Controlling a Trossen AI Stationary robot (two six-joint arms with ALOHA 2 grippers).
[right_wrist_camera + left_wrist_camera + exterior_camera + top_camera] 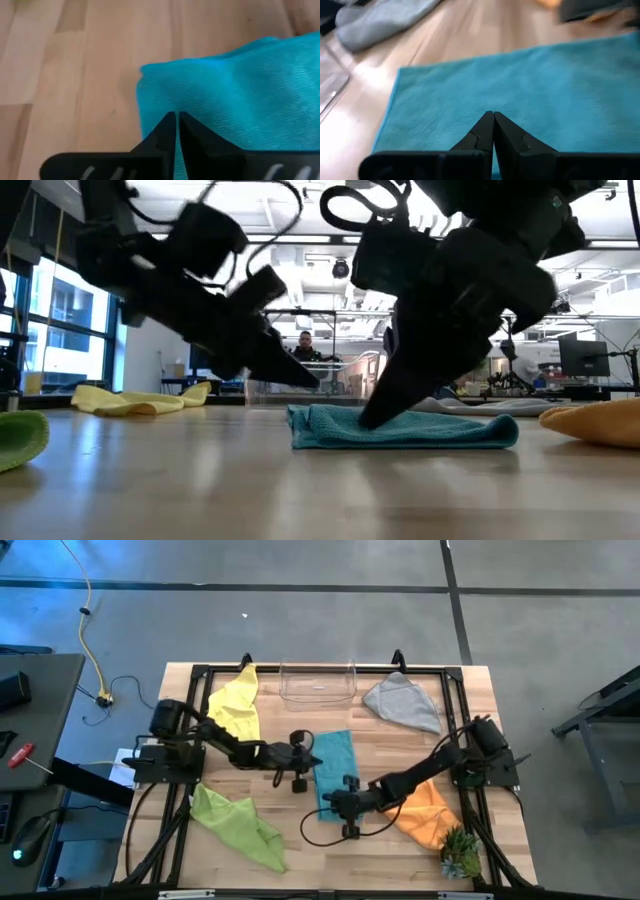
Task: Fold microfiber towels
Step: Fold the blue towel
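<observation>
Hands (176, 117) closed at teal towel (240, 95)

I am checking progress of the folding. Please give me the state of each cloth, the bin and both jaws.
teal towel: folded flat, centre
yellow towel: crumpled
lime green towel: crumpled
grey towel: crumpled
orange towel: crumpled
clear bin: empty
left gripper: jaws shut, at the teal towel
right gripper: jaws shut, at the teal towel

No readable text, labels (or numbers) anywhere
</observation>
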